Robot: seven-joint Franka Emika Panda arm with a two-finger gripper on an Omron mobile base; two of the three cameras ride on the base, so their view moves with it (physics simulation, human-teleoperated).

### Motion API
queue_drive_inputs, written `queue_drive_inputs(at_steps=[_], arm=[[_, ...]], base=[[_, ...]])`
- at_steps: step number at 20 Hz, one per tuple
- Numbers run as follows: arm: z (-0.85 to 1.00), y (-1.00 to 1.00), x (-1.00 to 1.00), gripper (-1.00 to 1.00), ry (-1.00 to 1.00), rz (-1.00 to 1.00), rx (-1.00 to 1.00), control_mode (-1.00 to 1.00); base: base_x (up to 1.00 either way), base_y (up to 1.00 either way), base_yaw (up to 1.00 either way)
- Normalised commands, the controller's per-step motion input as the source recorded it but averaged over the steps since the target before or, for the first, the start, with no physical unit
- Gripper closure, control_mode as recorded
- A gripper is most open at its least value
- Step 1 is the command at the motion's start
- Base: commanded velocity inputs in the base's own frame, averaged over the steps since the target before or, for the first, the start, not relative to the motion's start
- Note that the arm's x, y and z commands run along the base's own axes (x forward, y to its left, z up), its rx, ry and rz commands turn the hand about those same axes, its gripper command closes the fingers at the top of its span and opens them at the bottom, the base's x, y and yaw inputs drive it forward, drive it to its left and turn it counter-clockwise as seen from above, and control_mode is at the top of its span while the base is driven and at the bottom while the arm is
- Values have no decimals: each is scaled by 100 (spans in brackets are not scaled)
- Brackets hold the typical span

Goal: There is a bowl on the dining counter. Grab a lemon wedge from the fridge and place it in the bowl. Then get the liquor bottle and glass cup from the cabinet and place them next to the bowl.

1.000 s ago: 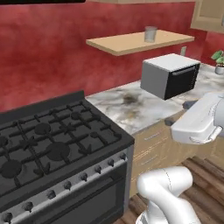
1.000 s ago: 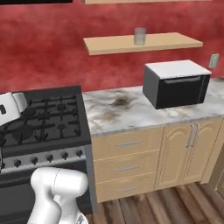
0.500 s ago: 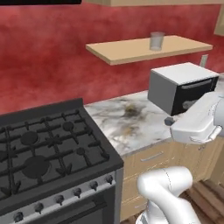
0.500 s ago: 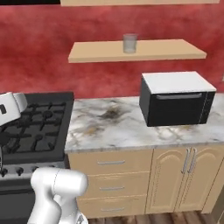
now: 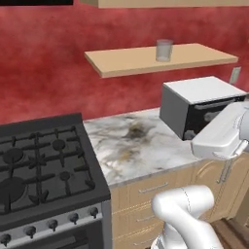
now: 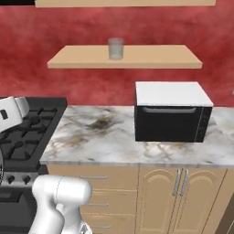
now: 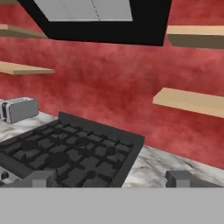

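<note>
One glass cup (image 5: 164,50) is counted on one cabinet (image 5: 146,61) shelf board. One microwave (image 6: 172,111) and one stove (image 5: 41,168) are seen along one marble tabletop (image 6: 109,139). One toaster (image 7: 18,108) is made out beside the stove.

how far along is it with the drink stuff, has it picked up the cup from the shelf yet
Not yet. The glass cup stands upright on the cabinet shelf, above the marble wall counter left of the microwave. No liquor bottle stands on that shelf here. The gripper is open and empty, aimed over the stove. Left: reach up, take the cup, carry it to the bowl. The bowl and lemon step can't be judged here.
</note>
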Motion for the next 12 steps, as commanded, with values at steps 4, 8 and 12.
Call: queue_drive_inputs(at_steps=[4, 8, 12], arm=[[0, 0, 0, -100, 0, 0, 0, 100], [0, 0, 0, -100, 0, 0, 0, 100], [0, 0, 0, -100, 0, 0, 0, 100]], base=[[45, -42, 19], [51, -40, 19], [50, -44, 19]])
